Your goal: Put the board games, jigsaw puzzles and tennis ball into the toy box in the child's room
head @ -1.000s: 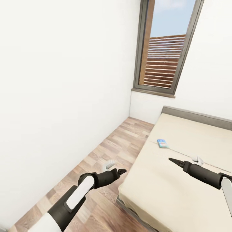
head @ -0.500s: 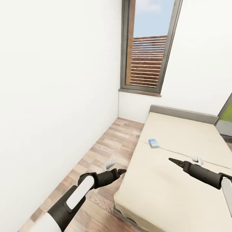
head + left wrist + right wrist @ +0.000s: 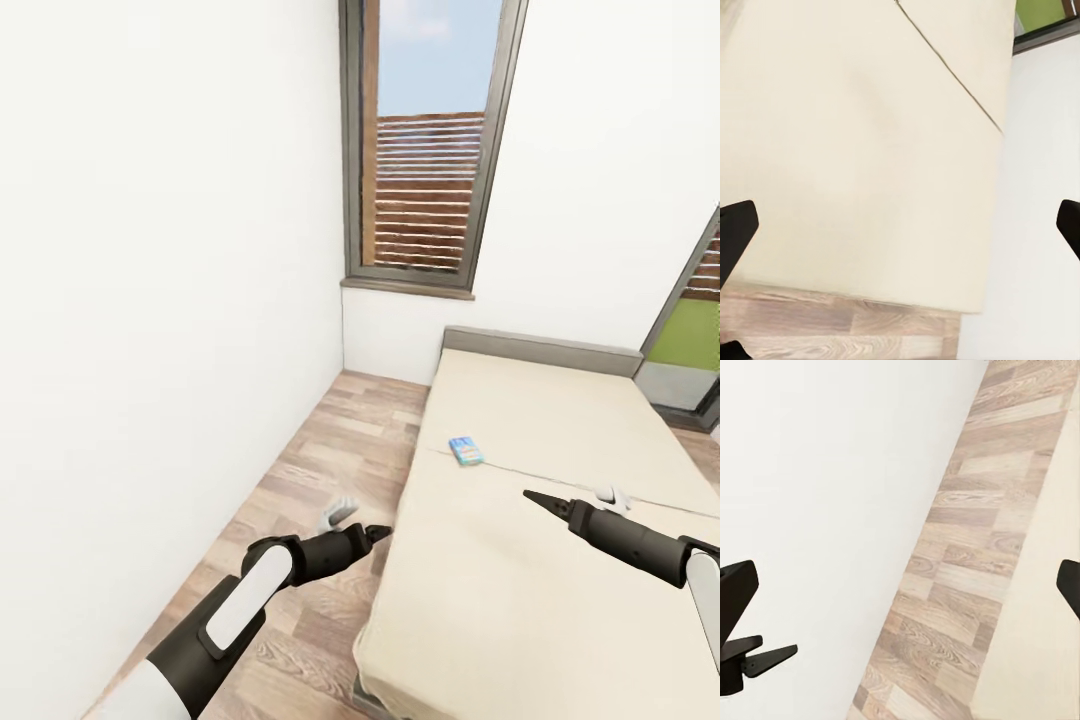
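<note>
A small blue board game (image 3: 466, 450) lies flat on the beige bed (image 3: 540, 400), near its left side and a little short of the grey headboard (image 3: 540, 350). My left gripper (image 3: 358, 523) hangs open over the floor just left of the bed's edge, nearer to me than the box. In the left wrist view its dark fingertips (image 3: 735, 232) stand far apart with the mattress (image 3: 870, 150) between them. My right gripper (image 3: 570, 497) is open and empty above the mattress, right of the box and nearer to me. The table and toy box are out of view.
A white wall (image 3: 150, 300) runs along the left. A narrow strip of wood-plank floor (image 3: 330, 450) lies between it and the bed. A tall dark-framed window (image 3: 425, 150) stands behind the headboard, and a second one (image 3: 690, 330) at the right edge.
The whole picture has slid left, so the camera has turned right. A second window has come into view at the right. Both arms hold the same pose, both grippers open.
</note>
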{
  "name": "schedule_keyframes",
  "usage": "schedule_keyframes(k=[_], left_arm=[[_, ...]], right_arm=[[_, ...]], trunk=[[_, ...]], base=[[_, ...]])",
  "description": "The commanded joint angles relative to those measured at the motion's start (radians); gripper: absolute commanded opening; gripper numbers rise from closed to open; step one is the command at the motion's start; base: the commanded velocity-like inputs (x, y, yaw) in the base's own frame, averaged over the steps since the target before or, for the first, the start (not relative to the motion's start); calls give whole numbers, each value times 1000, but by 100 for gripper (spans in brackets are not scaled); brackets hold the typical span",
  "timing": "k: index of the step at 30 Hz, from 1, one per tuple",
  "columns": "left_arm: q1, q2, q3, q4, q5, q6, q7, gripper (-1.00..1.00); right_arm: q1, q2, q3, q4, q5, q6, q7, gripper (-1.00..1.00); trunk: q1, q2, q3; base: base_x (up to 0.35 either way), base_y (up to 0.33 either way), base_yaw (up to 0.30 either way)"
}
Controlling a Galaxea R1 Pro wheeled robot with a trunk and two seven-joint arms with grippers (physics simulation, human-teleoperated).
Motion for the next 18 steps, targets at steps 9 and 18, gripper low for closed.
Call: schedule_keyframes(k=[9,18], left_arm=[[-1,1,-2,27,11,-3,9,100],[-1,1,-2,32,11,-33,9,100]], right_arm=[[-1,0,-1,4,21,4,4,100],[-1,0,-1,5,32,4,7,100]], trunk=[[1,-2,-2],[1,-2,-2]], base=[[254,204,-48],[154,123,-9]])
